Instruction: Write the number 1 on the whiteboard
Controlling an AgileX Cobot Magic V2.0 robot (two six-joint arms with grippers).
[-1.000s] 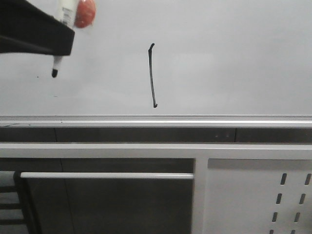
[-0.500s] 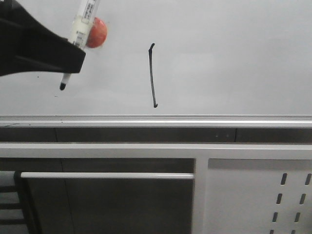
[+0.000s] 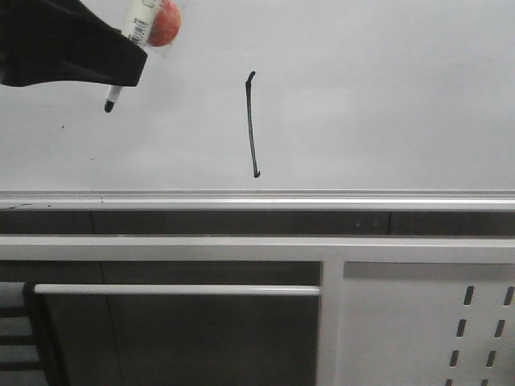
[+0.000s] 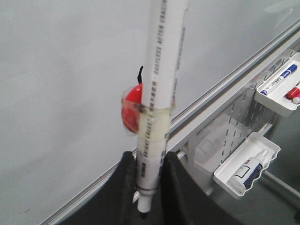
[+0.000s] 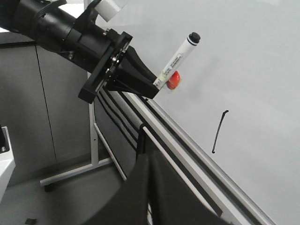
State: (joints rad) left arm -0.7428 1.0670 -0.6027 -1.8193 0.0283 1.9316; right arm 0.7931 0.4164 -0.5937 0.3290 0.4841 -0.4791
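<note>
On the whiteboard [image 3: 362, 104], a glossy white panel with a silver aluminium frame along its lower edge, stands the number 1 [image 3: 252, 125]: a thin, tall, nearly vertical black stroke with a small hook at top and bottom. In the front view it sits a little left of the board's centre, its lower hook just above the frame.

Well to the left of the stroke, at the upper left of the front view, the left gripper [image 3: 121, 76] holds a whiteboard marker [image 3: 137, 28]. Its black fingers [image 4: 124, 187] are closed narrowly on the white barrel, as the left wrist view shows, with the black tip poking out beyond them. The tip is apart from the stroke; whether it touches the board I cannot tell. A round red piece [image 4: 131, 110] is taped to the barrel with clear tape.

The right gripper [image 5: 149, 161] shows only in the right wrist view, its dark fingers drawn tight together with nothing between them, well apart from the board.

Below the board runs a white perforated metal panel [image 3: 434, 322]. Two white trays hang on it in the left wrist view: one [image 4: 276, 105] with a blue-capped marker [image 4: 279, 78] and a red one beside it, the other [image 4: 239, 178] with a small spray bottle [image 4: 248, 168].
</note>
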